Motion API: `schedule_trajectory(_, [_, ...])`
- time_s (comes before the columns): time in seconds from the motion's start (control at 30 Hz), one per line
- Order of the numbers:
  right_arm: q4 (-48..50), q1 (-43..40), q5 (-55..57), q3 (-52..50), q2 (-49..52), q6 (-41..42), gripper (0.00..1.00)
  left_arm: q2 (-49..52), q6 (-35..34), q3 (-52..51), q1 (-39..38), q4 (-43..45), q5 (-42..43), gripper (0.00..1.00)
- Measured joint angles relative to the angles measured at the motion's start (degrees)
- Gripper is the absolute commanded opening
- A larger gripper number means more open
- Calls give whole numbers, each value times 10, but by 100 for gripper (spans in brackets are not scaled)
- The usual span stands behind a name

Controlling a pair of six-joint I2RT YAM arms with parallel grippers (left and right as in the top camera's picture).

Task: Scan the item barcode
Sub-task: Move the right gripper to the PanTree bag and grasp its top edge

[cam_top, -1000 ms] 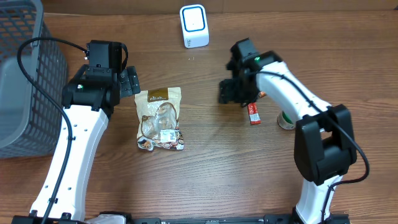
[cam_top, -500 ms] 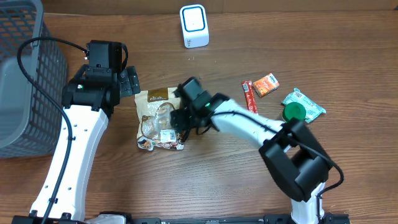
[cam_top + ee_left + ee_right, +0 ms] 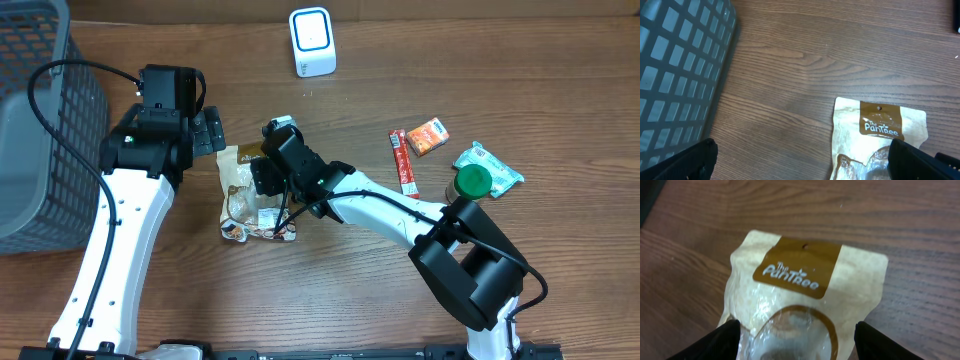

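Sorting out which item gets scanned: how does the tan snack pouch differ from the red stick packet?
The snack pouch is tan and wide with a clear window; the stick packet is red and narrow. The pouch sits below the right pincer; the stick packet has nothing over it. Both lie flat on the table.

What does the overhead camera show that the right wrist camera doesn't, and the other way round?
Only the overhead view shows the left arm, the right arm, the white scanner, the grey basket, a green-lidded jar and an orange packet. Only the right wrist view lets you read "The PanTree" on the snack pouch, with the right gripper spread wide over it. Both show that pouch lying on the wooden table.
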Motion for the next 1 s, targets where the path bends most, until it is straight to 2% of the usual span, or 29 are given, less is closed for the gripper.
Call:
schedule_trajectory(0.3, [-11,0,20,2,35,4,76,0,0,0,0,0,0,100])
schedule_trajectory(0.4, [-23,0,24,2,54,7,83,0,0,0,0,0,0,100])
schedule_trajectory(0.5, [-61,0,47,10,53,16,86,0,0,0,0,0,0,100])
schedule_trajectory(0.77, [-228,-41,108,15,17,118,93,0,0,0,0,0,0,100])
schedule_trajectory(1.0, [-266,-72,48,15,3,151,93,0,0,0,0,0,0,100])
